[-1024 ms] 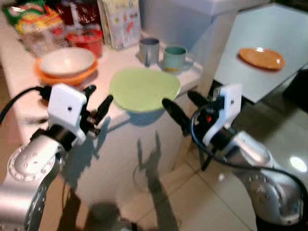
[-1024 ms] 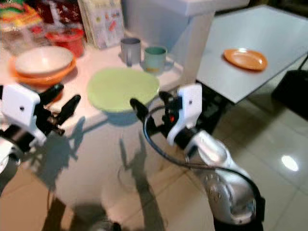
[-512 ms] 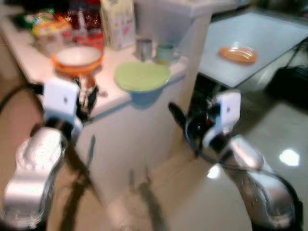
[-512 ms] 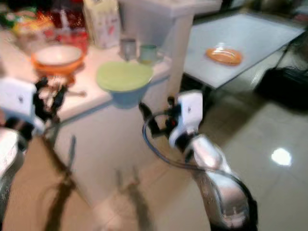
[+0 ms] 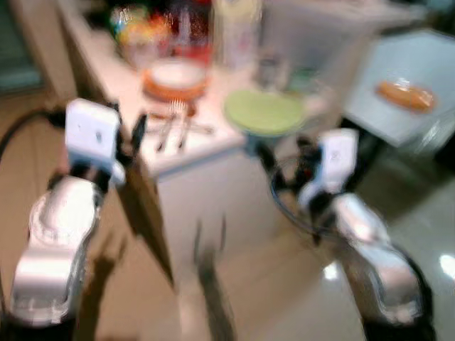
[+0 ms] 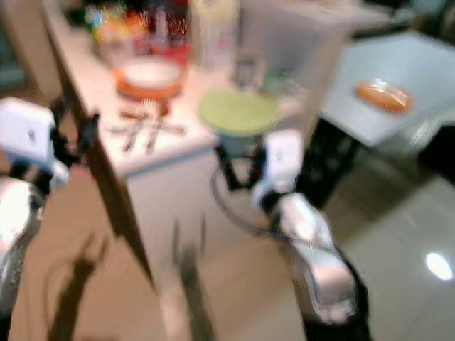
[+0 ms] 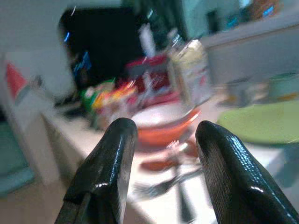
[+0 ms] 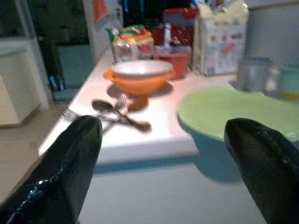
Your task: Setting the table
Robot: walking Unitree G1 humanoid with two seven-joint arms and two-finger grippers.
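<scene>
On the counter (image 8: pixel 154 140) I count one green plate (image 8: pixel 233 112), one orange bowl (image 8: pixel 140 84) with one white bowl (image 8: pixel 141 68) nested inside, two mugs (image 8: pixel 254 73) at its two o'clock, and some blurred cutlery (image 8: pixel 117 114) I can't count.

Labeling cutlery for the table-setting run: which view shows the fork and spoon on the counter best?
Right wrist view: the cutlery lies sharp on the counter before the orange bowl. Left wrist view shows the fork blurred between its fingers. Both eye views show only smeared streaks.

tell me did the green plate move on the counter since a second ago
No. The green plate sits at the counter's front corner by the mugs, overhanging the edge as before; the camera itself shifted.
</scene>
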